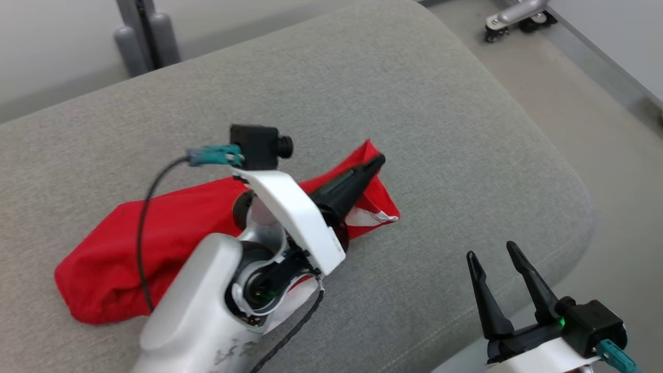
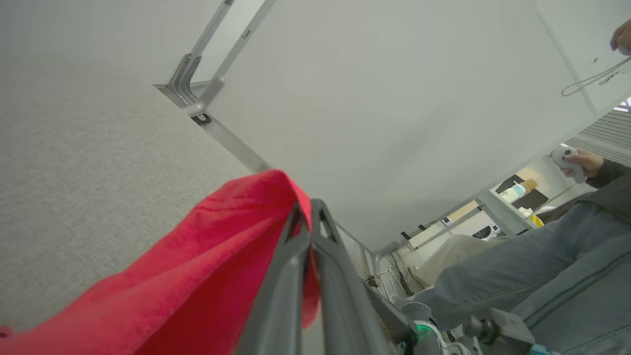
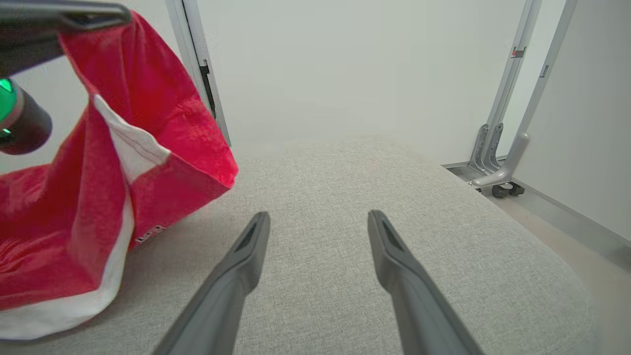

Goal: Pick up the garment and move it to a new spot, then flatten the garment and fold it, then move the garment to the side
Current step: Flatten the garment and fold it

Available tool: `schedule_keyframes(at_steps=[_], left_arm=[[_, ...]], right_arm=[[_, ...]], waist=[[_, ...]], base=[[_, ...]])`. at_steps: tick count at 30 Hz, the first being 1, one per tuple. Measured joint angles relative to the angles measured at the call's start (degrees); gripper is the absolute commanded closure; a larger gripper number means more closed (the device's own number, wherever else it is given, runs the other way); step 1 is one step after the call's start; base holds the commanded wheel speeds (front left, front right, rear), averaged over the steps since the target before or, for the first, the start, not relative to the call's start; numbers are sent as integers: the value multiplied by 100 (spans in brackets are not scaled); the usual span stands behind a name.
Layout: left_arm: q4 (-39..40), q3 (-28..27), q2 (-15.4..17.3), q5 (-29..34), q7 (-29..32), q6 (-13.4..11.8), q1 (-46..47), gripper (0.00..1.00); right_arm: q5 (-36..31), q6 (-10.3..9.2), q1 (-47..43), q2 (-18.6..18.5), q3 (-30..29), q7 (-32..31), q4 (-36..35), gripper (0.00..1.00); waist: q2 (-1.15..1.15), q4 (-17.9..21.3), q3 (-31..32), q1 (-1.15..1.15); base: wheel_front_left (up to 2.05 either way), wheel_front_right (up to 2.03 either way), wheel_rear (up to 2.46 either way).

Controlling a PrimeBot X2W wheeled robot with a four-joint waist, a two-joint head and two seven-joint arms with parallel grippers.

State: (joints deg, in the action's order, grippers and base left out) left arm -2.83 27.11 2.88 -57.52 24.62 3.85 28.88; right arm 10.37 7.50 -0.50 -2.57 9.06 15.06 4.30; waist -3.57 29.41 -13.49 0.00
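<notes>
Pickup step, I reckon: my left claw [image 1: 380, 159] is pinched shut on a corner of the red garment [image 1: 171, 228], the rest trailing back under its wrist on the grey cushion [image 1: 362, 77]. Long axis runs along the fingers, peak at the tips. Right claw [image 1: 491, 249] spread, empty, well apart. Next: lift clear & carry over.

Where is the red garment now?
Head view: the red garment lies left of centre on the grey cushion, one corner in the shut left gripper.
</notes>
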Motion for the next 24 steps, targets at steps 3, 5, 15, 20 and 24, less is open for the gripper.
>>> schedule_keyframes(at_steps=[3, 5, 15, 20, 24], left_arm=[[-756, 394, -2, 164, -558, -140, 197, 0], [-1155, 606, -12, 218, -991, -192, 393, 0], [-1605, 1082, 170, 708, -2103, -35, 564, 0], [-996, 969, 523, 823, -2591, -60, -25, 0], [-337, 826, 739, 801, -2975, -248, -801, 0]], right_arm=[[45, 0, 44, 2, 75, 1, -3, 0], [80, 0, 72, -1, 46, 0, -32, 0], [57, 0, -41, -1, -158, 1, -32, 0], [-86, 0, -56, 1, -270, 1, -29, 0], [-245, 0, -146, 2, -433, 1, -24, 0]], waist=[[0, 153, -80, 0], [0, 212, -144, 0], [0, 106, -115, 0], [0, -142, 59, 0], [0, -366, 273, 0]], base=[[0, 0, 0], [0, 0, 0], [0, 0, 0], [0, 0, 0], [0, 0, 0]])
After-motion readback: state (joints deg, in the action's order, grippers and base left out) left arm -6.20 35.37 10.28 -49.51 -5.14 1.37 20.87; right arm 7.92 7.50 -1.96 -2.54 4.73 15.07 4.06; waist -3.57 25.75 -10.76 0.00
